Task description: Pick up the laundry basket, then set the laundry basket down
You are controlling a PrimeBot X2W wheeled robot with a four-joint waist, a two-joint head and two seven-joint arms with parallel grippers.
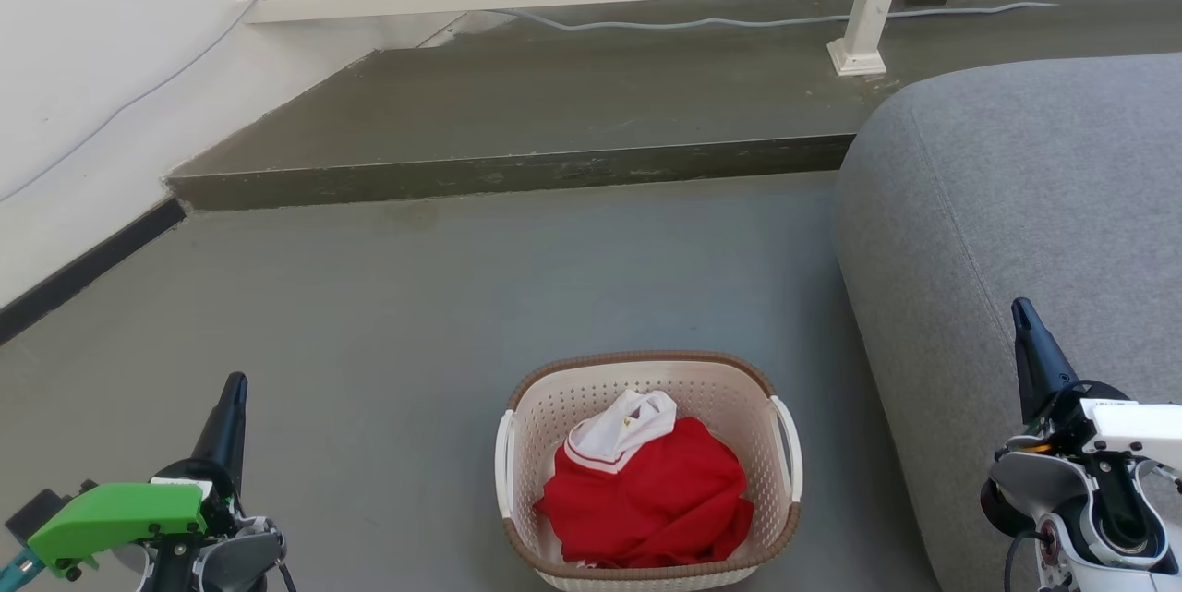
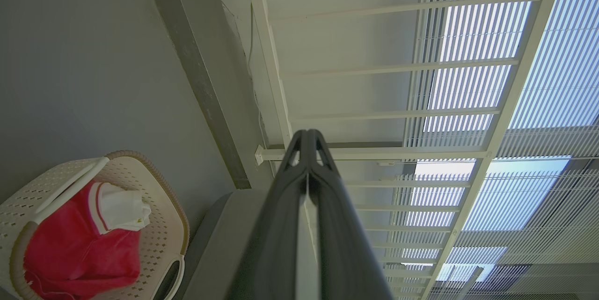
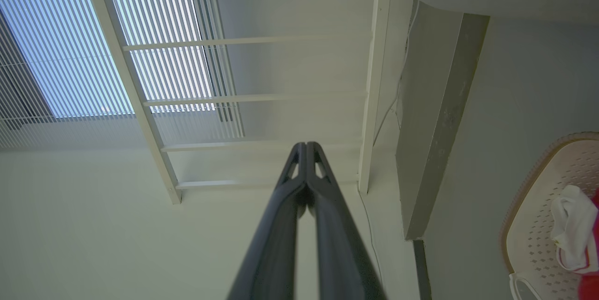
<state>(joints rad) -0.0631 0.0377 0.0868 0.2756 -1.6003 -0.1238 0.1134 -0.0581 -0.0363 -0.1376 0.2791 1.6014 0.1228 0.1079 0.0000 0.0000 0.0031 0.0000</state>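
Two tools, both clenched on nothing. Starting at the left, the left tool [image 1: 228,416] hangs over bare grey floor [image 1: 369,333], its dark tapered fingers pressed tip to tip, with a bright green plastic block on the wrist behind it. In the left wrist view the white railing [image 2: 388,152] runs up into slatted louvres [image 2: 472,94] with blue light behind them, whereas the head view cuts the railing off at the top edge.

In the middle, the laundry basket [image 1: 554,409] sits on the floor between the two tools and apart from both. It has cream plastic walls full of little holes, a brown braided-looking rim and a smooth white handle [image 1: 503,463] on each side. A crumpled red garment [image 1: 656,495] with a white collar [image 1: 626,421] is piled inside, so the basket's bottom is hidden, and its near end runs off the bottom of the head view. Behind it is a raised concrete step [image 1: 508,175], scuffed along the edge.

On the right, a rounded grey fabric sofa [image 1: 1016,204] sits just beside the basket, and the right tool [image 1: 1036,354] hangs in front of it, fingers squeezed together too. I can tell that the basket doesn't touch the sofa.
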